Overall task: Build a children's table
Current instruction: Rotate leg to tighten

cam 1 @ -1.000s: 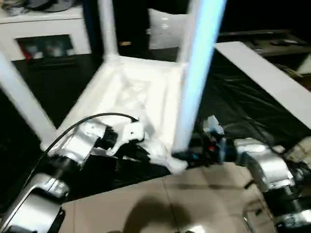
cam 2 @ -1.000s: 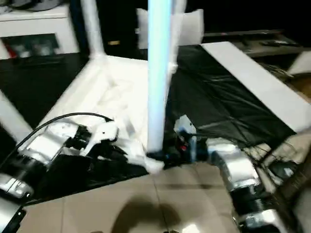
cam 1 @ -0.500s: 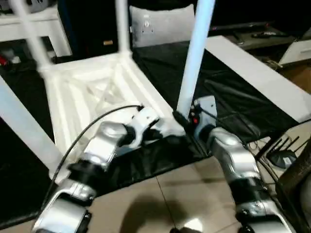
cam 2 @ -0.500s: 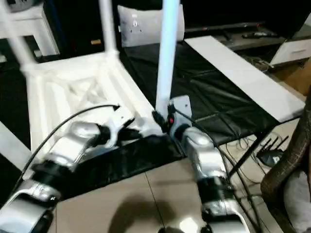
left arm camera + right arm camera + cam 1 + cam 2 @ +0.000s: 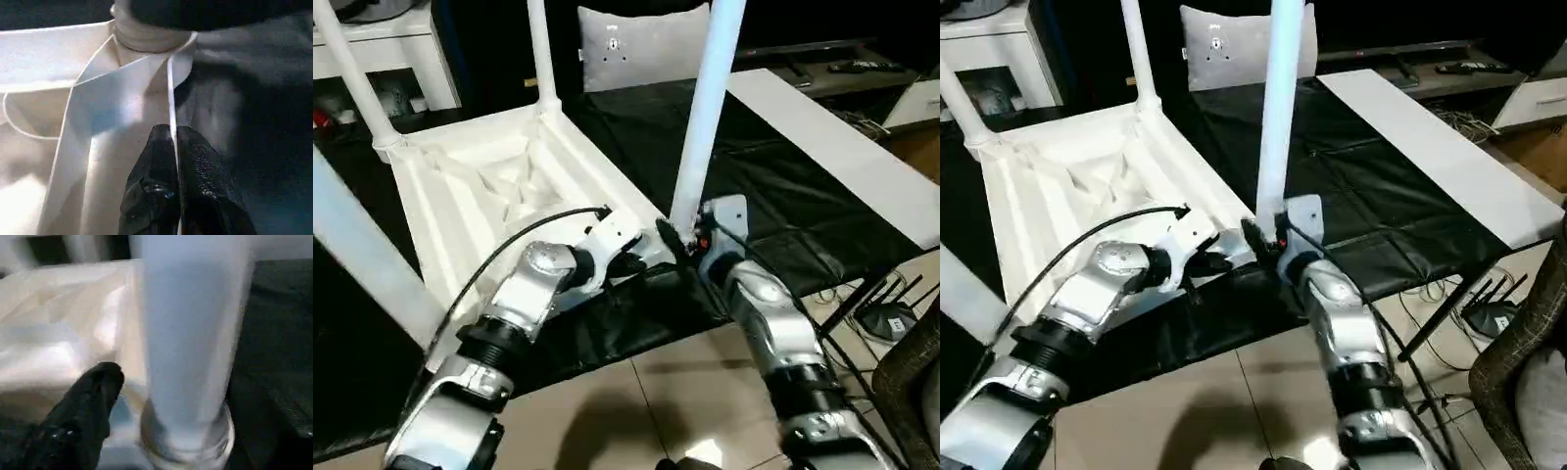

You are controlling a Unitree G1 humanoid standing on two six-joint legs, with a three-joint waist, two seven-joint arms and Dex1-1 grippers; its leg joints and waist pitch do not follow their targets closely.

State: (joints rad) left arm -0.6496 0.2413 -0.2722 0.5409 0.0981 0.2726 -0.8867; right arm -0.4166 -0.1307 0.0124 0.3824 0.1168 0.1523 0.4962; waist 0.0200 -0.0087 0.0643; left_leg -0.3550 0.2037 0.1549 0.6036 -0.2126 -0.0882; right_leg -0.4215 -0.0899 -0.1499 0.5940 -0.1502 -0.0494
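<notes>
The white children's table lies upside down, its ribbed top (image 5: pixel 499 186) on a black sheet, with legs standing up from its corner sockets. The near right leg (image 5: pixel 705 108) rises from its socket (image 5: pixel 186 450). My right gripper (image 5: pixel 677 238) is open at that leg's base. One black finger (image 5: pixel 93 396) stands a little off the leg (image 5: pixel 190 333), and the other finger is hidden. Just left of that corner, my left gripper (image 5: pixel 173 129) is shut on the top's thin rim (image 5: pixel 171 88). Two more legs (image 5: pixel 540 49) (image 5: pixel 352 78) stand at the far corners, and a fourth (image 5: pixel 362 264) at the near left.
A grey-white cushion (image 5: pixel 641 44) leans at the back and a white cabinet (image 5: pixel 372 39) stands at the back left. A long white board (image 5: pixel 832 147) lies along the right of the black sheet (image 5: pixel 783 206). Tiled floor (image 5: pixel 685 392), cables and a wicker seat (image 5: pixel 911 382) are near me on the right.
The table has turned, its far end swinging left. My right gripper's fingers have spread away from the base of the near right leg. My left gripper still pinches the rim.
</notes>
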